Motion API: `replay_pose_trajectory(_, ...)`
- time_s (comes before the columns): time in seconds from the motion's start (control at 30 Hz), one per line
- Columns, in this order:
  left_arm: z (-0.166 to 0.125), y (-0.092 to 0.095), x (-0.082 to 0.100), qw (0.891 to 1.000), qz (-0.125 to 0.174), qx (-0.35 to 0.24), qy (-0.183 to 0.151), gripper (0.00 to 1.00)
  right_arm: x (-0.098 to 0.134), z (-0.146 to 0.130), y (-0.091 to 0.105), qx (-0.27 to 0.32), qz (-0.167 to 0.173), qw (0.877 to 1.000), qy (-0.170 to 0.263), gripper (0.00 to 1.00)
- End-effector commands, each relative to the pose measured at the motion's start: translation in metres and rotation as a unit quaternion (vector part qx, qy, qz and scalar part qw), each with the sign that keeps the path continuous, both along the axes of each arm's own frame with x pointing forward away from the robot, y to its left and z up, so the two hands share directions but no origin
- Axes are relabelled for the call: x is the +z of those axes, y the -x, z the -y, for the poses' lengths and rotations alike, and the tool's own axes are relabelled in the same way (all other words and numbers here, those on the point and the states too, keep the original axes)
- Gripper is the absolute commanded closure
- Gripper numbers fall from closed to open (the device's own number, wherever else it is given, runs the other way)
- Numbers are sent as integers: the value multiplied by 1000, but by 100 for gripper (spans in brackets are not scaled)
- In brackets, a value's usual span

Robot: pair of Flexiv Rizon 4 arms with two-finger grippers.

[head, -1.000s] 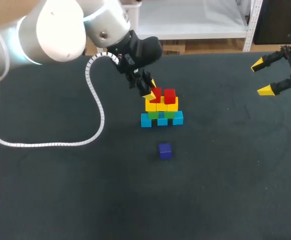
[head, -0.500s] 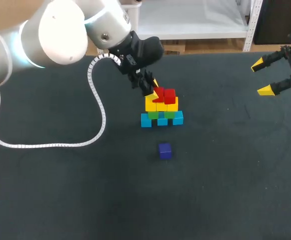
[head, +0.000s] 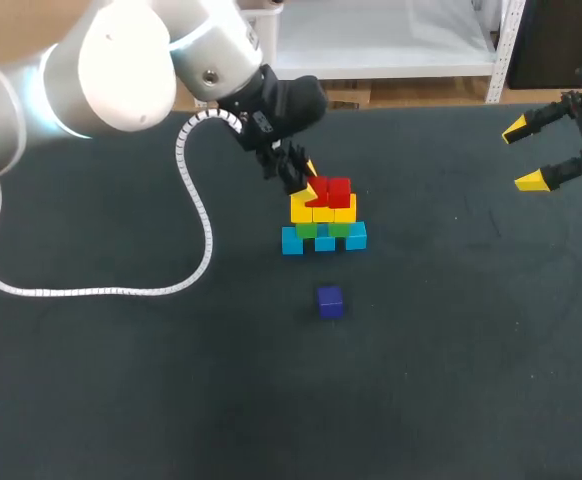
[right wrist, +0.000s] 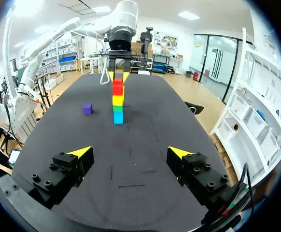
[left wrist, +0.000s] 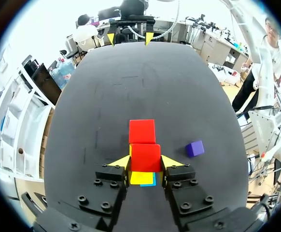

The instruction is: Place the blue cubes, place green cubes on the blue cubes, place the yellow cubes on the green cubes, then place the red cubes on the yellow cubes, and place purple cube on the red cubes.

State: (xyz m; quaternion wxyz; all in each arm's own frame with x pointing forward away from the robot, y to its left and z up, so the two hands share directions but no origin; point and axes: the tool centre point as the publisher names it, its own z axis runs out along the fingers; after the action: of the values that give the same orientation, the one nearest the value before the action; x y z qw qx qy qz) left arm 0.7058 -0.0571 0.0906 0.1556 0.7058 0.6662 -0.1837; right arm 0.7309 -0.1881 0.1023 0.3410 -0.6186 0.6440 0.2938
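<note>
Over the last second the left gripper point(head: 313, 180) has been sliding its red cube point(left wrist: 145, 157) sideways, closing the gap to the second red cube point(head: 340, 191).

Nearest the robot, the purple cube point(head: 330, 301) is lying alone and untouched on the table point(head: 121, 400), just in front of the stack. Behind it, the blue cubes point(head: 324, 241) are carrying the green cubes point(head: 307, 230) and the yellow cubes point(head: 323, 212). Those three layers are looking done and the red layer is being finished, leaving only the purple cap.

The left fingers are pinching the red cube from both sides on the yellow layer. Bare cloth is lying all around the stack. A white cable point(head: 196, 215) is looping on its left. Far right, near the table's edge, the right gripper point(head: 543, 152) is hanging spread and empty.
</note>
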Motion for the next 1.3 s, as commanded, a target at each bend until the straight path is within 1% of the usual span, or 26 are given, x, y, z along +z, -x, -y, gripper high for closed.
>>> replay_pose_trajectory(0.03,1,-2,-1,1000,-1,0,0,100,0,0,0,0,0,1000,0,0)
replay_pose_trajectory(0.1,1,-3,-2,1000,-1,0,1,91,0,0,0,0,0,1000,0,0)
replay_pose_trajectory(0.13,1,-3,-2,1000,-1,0,1,89,0,0,0,0,0,1000,0,0)
replay_pose_trajectory(0.17,1,-3,-2,1000,-1,0,1,83,0,0,0,0,0,1000,0,0)
replay_pose_trajectory(0.33,1,-4,-3,1000,-3,1,2,79,0,0,0,0,0,1000,0,0)
replay_pose_trajectory(0.43,2,-5,-3,1000,-3,0,3,80,0,0,0,0,0,1000,0,0)
replay_pose_trajectory(0.5,2,-5,-3,1000,-3,0,3,78,0,0,0,0,0,1000,0,0)
replay_pose_trajectory(0.57,2,-5,-3,1000,-2,-2,4,68,0,0,0,0,0,1000,0,0)
replay_pose_trajectory(0.7,2,-6,-3,1000,-3,-2,4,64,0,0,0,0,0,1000,0,0)
replay_pose_trajectory(0.77,2,-6,-3,1000,-3,-2,3,60,0,0,0,0,0,1000,0,0)
replay_pose_trajectory(0.8,2,-6,-3,1000,-3,-3,3,51,0,0,0,0,0,1000,0,0)
replay_pose_trajectory(0.83,1,-6,-3,1000,-3,-3,3,31,0,0,0,0,0,1000,0,0)
replay_pose_trajectory(0.87,1,-6,-3,1000,-3,-3,3,19,0,0,0,0,0,1000,0,0)
replay_pose_trajectory(0.93,1,-6,-3,1000,-4,-3,3,0,0,0,0,0,0,1000,0,0)
replay_pose_trajectory(1.1,-1,-5,-3,1000,-5,0,5,0,0,0,0,0,0,1000,0,0)
replay_pose_trajectory(1.2,-5,-3,1,1000,-5,5,5,0,0,0,0,0,0,1000,0,0)
replay_pose_trajectory(1.3,-13,-1,10,1000,10,5,16,0,0,0,0,0,0,1000,0,0)
